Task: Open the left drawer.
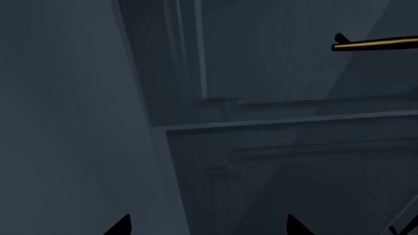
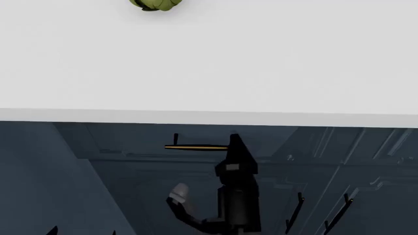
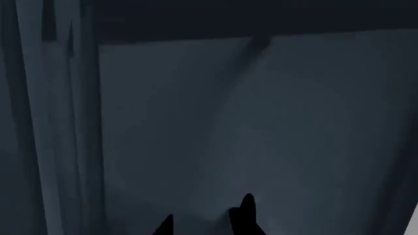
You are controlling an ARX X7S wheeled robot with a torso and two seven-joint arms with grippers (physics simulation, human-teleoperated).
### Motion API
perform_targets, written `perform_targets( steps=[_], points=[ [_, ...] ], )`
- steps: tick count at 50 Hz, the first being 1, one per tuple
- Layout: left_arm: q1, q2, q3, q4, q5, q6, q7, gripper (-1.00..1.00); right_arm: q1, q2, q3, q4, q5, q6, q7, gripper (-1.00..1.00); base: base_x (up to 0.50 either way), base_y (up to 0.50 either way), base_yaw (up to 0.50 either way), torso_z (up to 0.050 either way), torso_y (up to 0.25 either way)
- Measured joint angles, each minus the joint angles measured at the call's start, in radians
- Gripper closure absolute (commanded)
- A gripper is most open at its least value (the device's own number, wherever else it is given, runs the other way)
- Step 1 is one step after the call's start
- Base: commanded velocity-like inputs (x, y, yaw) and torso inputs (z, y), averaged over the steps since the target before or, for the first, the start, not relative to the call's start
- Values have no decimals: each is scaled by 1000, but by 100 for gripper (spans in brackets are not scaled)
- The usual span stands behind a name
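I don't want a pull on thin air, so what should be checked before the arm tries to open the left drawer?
1. Left drawer shut under the countertop: ok.
2. Brass bar handle visible: ok.
3. Right gripper at the handle: the head view puts it by the bar's right end: ok.
4. Bar between the right fingertips: the right wrist view shows only panel there: not ok.
5. Right gripper touching the bar: cannot tell.
6. Left gripper open and clear of the handle: ok.
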Motion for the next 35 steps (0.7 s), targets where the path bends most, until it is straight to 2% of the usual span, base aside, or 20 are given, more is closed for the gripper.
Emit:
perform_targets(
  steps=[11, 22, 35],
  points=[
    [-2, 0, 4, -2, -2, 4, 0, -100, 28, -13, -108, 36, 189, -36, 94, 100, 7, 5, 0, 0, 0],
    [-3, 0, 6, -2, -5, 6, -1, -100, 38, -6, -162, 39, 253, -57, 146, 100, 6, 5, 0, 0, 0],
    [-4, 0, 9, -3, -7, 2, -5, -100, 39, 90, -206, -187, 247, 74, 121, 100, 3, 6, 1, 0, -1]
  ],
)
